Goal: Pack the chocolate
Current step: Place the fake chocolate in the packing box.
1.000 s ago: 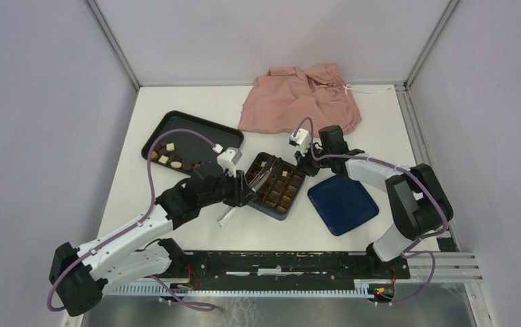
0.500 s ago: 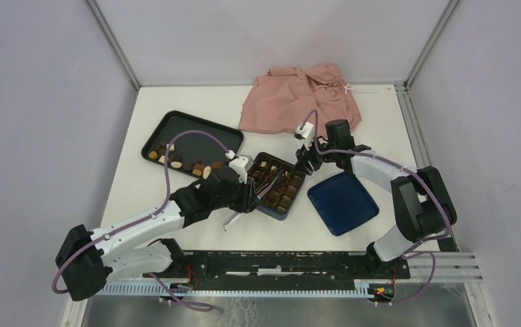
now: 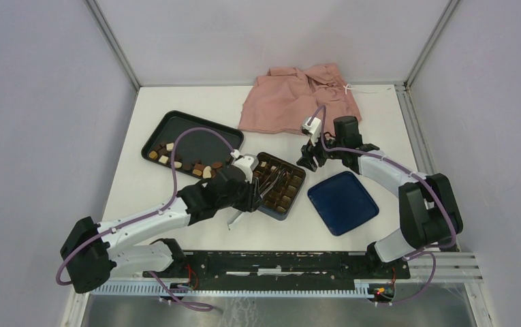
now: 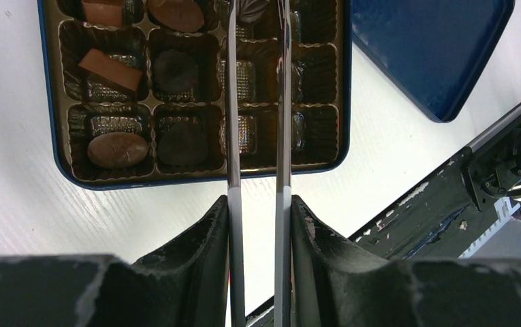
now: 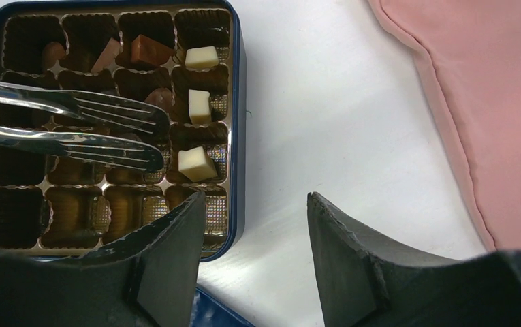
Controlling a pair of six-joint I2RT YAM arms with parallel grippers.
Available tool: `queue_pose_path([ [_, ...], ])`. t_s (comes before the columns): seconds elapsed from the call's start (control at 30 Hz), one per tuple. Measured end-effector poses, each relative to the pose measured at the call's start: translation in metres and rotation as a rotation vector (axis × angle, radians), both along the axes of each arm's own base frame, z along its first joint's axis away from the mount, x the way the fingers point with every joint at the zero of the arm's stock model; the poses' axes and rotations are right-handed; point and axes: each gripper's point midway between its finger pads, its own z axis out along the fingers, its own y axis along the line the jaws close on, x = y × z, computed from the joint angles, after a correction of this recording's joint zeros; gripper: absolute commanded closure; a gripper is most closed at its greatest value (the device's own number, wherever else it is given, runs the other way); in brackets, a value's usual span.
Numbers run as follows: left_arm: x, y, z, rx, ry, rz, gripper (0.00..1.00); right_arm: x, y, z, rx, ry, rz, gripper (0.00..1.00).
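The chocolate (image 3: 184,163) lies as small brown, tan and white pieces in a row on the black tray (image 3: 176,119). More pieces sit in cups of the dark blue box (image 3: 297,193), among them an oval brown piece (image 4: 117,149) and a white square (image 5: 197,163). My left gripper (image 3: 247,194) is shut on metal tongs (image 4: 233,136) by their two arms. The tongs' forked tips (image 5: 111,129) reach over the box's middle cups with nothing seen between them. My right gripper (image 5: 255,195) hangs open and empty just past the box's far right corner.
The box's blue lid (image 3: 342,202) lies flat to the right of the box, and also shows in the left wrist view (image 4: 434,48). A pink garment (image 3: 302,99) is bunched at the back of the table, close behind the right gripper (image 3: 307,161).
The right gripper has opened and drawn back from the box towards the garment. The left arm has come down a little, keeping the tongs over the box.
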Motion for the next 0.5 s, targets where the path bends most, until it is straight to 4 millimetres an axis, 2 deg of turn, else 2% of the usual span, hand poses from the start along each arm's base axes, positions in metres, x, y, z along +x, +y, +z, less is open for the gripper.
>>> queue_pose_path([
  [0.27,0.0018,-0.0014,0.0040,-0.001,-0.010,0.005,0.55,-0.0020,0.0004,0.0035,0.004,-0.005,0.007,0.38],
  [0.5,0.0039,0.0010,0.0046,0.009,-0.017,0.018,0.56,-0.0035,0.0012,0.0072,0.010,-0.011,0.016,0.38],
])
